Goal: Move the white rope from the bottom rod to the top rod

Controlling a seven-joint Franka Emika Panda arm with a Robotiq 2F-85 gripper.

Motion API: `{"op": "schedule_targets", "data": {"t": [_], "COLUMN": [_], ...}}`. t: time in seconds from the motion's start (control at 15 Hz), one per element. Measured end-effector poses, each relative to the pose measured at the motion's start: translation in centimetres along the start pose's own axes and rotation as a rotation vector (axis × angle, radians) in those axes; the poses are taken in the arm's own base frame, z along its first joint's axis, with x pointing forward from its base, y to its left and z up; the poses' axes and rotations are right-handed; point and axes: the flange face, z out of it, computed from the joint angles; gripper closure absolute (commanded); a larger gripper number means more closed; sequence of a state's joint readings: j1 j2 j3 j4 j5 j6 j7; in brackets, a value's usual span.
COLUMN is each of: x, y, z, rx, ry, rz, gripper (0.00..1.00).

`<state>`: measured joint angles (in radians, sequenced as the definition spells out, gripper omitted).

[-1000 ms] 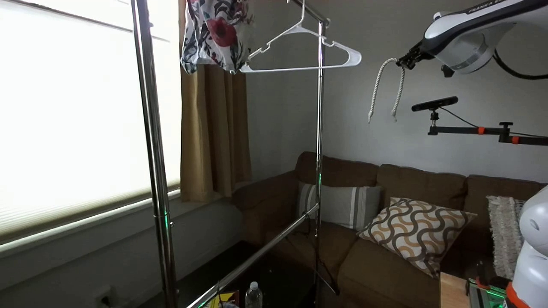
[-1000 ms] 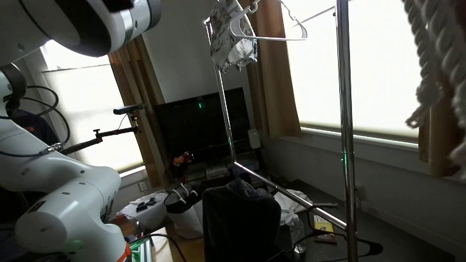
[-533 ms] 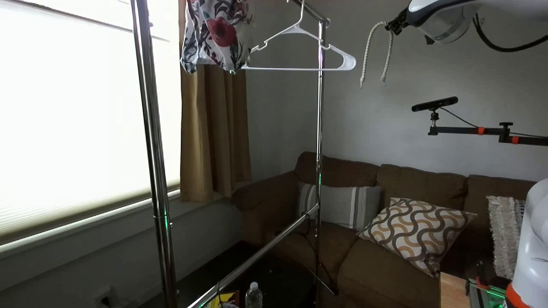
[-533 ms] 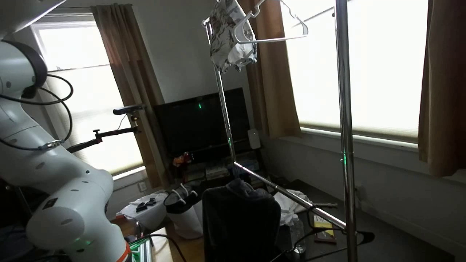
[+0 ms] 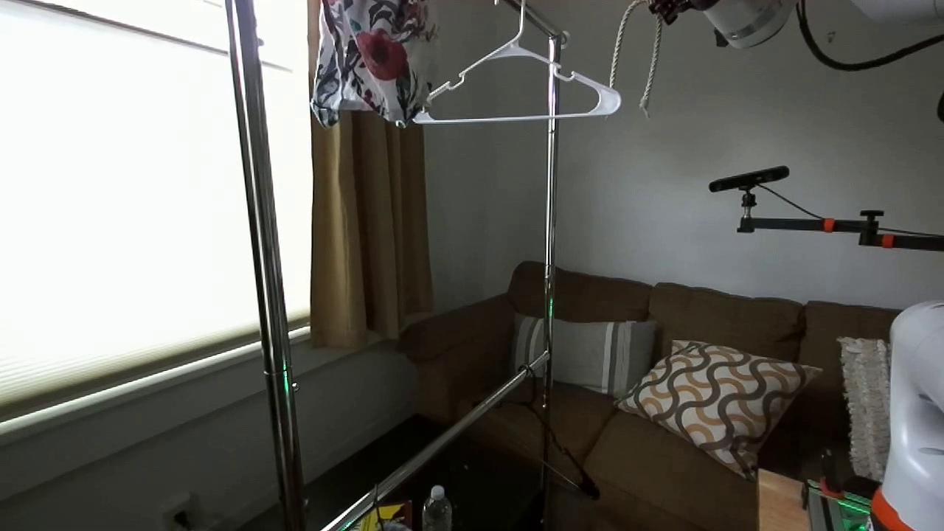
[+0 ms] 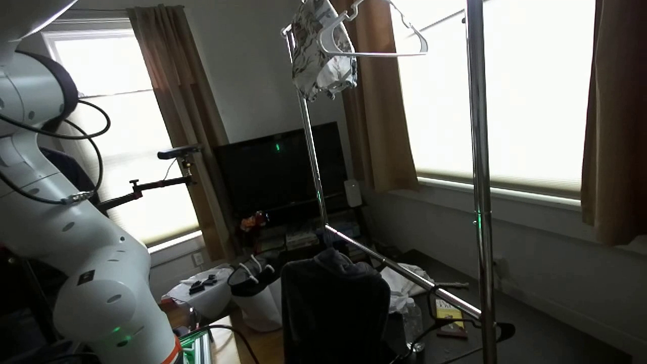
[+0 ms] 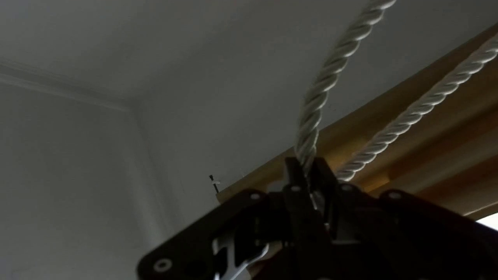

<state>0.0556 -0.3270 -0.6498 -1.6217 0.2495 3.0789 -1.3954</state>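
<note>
The white rope (image 5: 653,66) hangs from my gripper (image 5: 658,9) in an exterior view, with both ends dangling down. It is apart from the rack and near the right tip of the white hanger in that view. In the wrist view the rope (image 7: 330,70) is pinched between the fingertips of the gripper (image 7: 306,167), with two strands trailing up and right. The top rod (image 5: 535,18) shows only in part at the upper edge. The bottom rod (image 5: 442,442) also shows in an exterior view (image 6: 399,268). Gripper and rope are out of view there.
A white hanger (image 5: 509,119) and a floral cloth (image 5: 376,59) hang from the rack's top. Chrome uprights (image 5: 265,258) stand on each side. A dark hanger (image 6: 505,331) hangs on the bottom rod. A camera on an arm (image 5: 748,179) stands right; a sofa (image 5: 627,457) is behind.
My gripper has risen and moved left with the rope in an exterior view. The rope has left the frame where it hung close to the camera. Both hangers sway slightly.
</note>
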Motion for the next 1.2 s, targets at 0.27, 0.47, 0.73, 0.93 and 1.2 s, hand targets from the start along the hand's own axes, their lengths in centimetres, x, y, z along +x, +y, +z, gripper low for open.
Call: {"op": "schedule_targets", "data": {"t": [0.27,0.47,0.73,0.93,1.2], "x": [3.0,4.3,7.7,11.8,14.3], "y": [-1.7,-2.6,-2.3,-2.5,-3.3], "z": [2.7,5.3,6.5,5.6,5.5], "rx": [0.001,0.023,0.009,0.011,0.041], "ry": [-0.043,-0.127,-0.135,-0.062,-0.033], "rz": [-0.068,-0.137,-0.147,-0.153,-0.157], "gripper": [0.97,0.97,0.97,0.97,0.97]}}
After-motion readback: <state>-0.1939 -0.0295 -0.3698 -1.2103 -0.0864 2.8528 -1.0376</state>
